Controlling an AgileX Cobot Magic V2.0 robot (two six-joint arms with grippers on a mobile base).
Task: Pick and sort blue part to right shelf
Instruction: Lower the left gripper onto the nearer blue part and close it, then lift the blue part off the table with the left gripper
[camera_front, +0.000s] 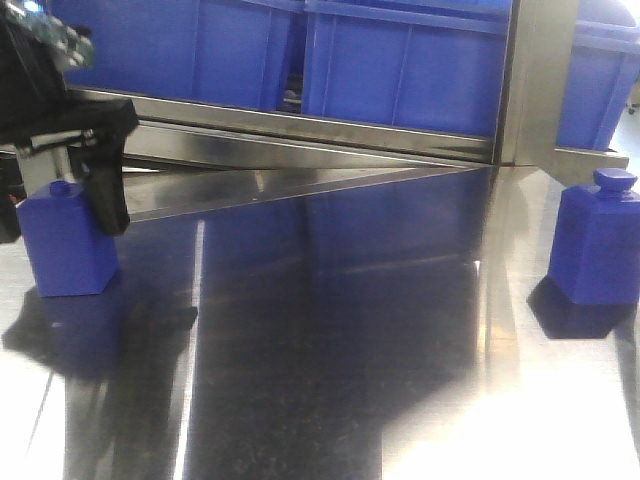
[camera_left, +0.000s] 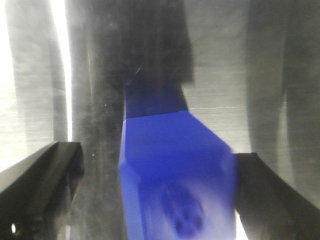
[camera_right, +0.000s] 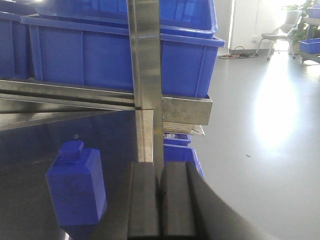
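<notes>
- The blue part stands upright on the steel table, at the left edge of the front view, with its small cap uppermost. It is not yet lifted.
- It is straddled by the left gripper, whose jaws are spread wide. In the left wrist view one of the black fingers is set apart from the part. The other is just beside it or touching it; the blur does not allow this to be told.
- The wide spread is judged to be kept so that the square body can be taken between the pads before closing. As the part sits off-centre, it may be nudged sideways when the jaws are drawn in.
- A second blue part is placed well apart, on the right side of the table near the upright post, and is untouched.
- The right gripper is held with its fingers pressed together and nothing between them, near that second part, apparently parked out of the way.
- The right shelf is seen behind the table, with blue bins carried above its flat front rail. The part is judged to need raising clear of that rail to be sorted there.
</notes>
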